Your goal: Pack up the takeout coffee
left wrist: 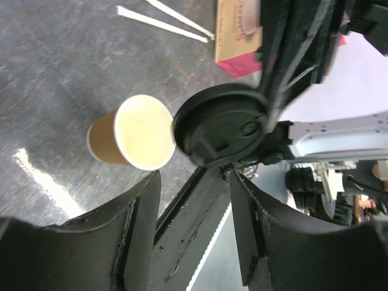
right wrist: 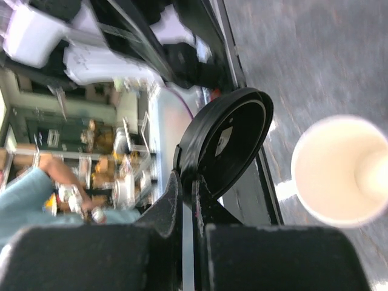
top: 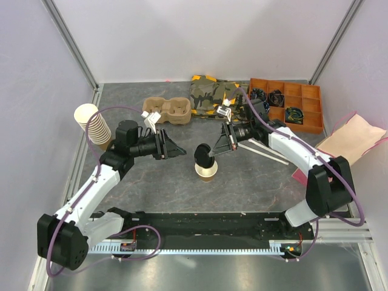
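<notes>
My right claw [top: 213, 150] is clamped on the rim of the black lid [top: 204, 151], which sits pinched edgewise between the two fingers, so the lid is off the kraft paper cup [top: 206, 172]. The cup stands upright on the grey table [top: 254, 182] midway between my two arms. Its long axis is vertical, its narrow base down and its open mouth up, showing the pale lining. I hold the lid tipped well up on its edge just over the far side of the cup's mouth. Its hollow underside faces back toward my right wrist and its domed top faces my left arm, so its axis lies closer to level than upright. From the left wrist view the lid's edge comes right up against the cup's rim, but I cannot tell whether they touch. My left claw [top: 176, 148] is partly open and holds nothing. It points at the cup from the left, near it but apart from it. Well behind the cup, near the back wall, lie a brown pulp carrier [top: 167, 109], a camouflage pouch [top: 212, 94] and an orange compartment tray [top: 291, 103]. A leaning stack of lidless cups [top: 94, 124] is off to the far left. Two white sticks [top: 267, 151] lie under my right forearm.
</notes>
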Tool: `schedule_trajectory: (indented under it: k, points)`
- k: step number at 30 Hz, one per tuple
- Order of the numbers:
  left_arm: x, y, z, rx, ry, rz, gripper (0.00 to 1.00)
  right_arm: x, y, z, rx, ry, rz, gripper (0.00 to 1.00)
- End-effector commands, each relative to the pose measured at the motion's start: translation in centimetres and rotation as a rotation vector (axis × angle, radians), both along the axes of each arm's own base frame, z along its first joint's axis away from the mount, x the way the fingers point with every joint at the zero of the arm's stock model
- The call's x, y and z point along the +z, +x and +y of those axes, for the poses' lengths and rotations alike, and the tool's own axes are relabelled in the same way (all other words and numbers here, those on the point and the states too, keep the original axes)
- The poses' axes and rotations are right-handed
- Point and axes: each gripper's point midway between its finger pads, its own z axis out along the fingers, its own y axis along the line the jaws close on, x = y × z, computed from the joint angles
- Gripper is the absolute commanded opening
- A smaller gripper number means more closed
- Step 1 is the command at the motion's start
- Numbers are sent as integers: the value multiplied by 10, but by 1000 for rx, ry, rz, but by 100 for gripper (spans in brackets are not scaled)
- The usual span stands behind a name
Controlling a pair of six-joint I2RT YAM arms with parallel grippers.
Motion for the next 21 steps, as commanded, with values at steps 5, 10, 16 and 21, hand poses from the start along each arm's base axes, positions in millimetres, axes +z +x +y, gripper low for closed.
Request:
schedule_trajectory:
  k: [5, 10, 16, 21]
  points:
    - [15, 6, -8, 38, -51, -16, 54, 108, 10, 11, -157, 361, -123, 0]
    - [42, 18, -14, 54, -122, -53, 51, 115, 10, 13, -172, 407, -91, 0]
    - [63, 19, -16, 47, -167, -85, 48, 111, 10, 13, -182, 398, -99, 0]
    - [65, 26, -1, 129, -141, -54, 50, 96, 13, 12, -233, 329, -158, 0]
